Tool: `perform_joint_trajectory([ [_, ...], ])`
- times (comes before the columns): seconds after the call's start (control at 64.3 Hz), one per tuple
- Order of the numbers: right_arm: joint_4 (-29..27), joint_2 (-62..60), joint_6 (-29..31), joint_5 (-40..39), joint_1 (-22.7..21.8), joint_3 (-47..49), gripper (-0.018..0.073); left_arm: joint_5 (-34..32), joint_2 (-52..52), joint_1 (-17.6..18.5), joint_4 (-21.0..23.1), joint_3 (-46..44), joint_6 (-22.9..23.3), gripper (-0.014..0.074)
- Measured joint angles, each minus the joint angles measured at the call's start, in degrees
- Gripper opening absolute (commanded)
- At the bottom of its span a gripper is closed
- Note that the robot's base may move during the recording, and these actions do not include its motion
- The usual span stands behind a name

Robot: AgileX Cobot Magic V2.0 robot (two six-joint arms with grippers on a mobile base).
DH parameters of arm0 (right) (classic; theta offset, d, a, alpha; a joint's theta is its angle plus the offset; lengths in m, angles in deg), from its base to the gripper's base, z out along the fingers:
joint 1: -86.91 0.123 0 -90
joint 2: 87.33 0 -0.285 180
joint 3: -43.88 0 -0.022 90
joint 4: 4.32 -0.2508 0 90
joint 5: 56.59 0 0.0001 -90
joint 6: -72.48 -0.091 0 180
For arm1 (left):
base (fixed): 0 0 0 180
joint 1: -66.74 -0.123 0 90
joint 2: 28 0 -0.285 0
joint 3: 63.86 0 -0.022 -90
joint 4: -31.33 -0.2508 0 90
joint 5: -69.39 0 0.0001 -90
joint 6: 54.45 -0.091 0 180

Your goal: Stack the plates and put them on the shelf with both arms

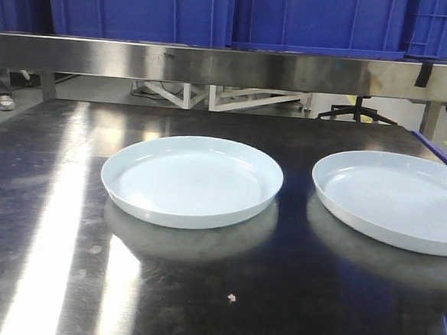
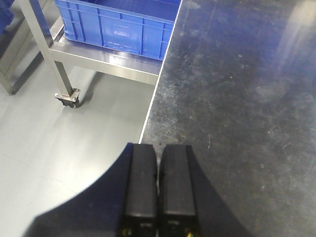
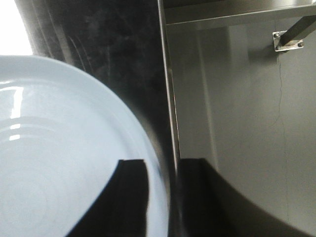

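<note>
Black fingers of the left gripper fill the bottom of the left wrist view, pressed together with only a thin seam between them and nothing held. They hang over the edge of the dark steel table, with grey floor below to one side. Beyond stands a steel rack on a caster wheel, carrying a blue crate. In the right wrist view the right gripper is spread, its 2 fingers apart and straddling the rim of a plate: 1 finger is over the pale inside, the other outside the rim, above the table edge. That view is blurred, so I cannot tell whether either finger touches the plate. From the front, the 2 plates lie flat, side by side and apart, on the scratched table top: the left plate near the middle, the right plate partly cut off by the frame's right side. Both are pale blue-white and glossy, with low upturned rims. A small pale crumb lies on the table in front of them. Behind them a steel shelf edge runs across, with blue bins standing on it.
</note>
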Motion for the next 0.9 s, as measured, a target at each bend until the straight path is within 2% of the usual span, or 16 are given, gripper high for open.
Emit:
perform_joint_trajectory([
  [0.529,0.0,1.88,0.0,0.0,0.0,0.0,0.04,0.0,0.0,0.0,0.0,0.0,0.0,0.0097],
  [0.638,0.0,2.4,0.0,0.11,0.0,0.0,0.0313,0.0,0.0,0.0,0.0,0.0,0.0,0.0097],
  [0.793,0.0,2.4,0.0,0.21,0.0,0.0,0.0042,0.0,0.0,0.0,0.0,0.0,0.0,0.0097],
  [0.902,0.0,2.27,0.1,0.07,0.0,0.0,0.0057,0.0,0.0,0.0,0.0,0.0,0.0,0.0097],
])
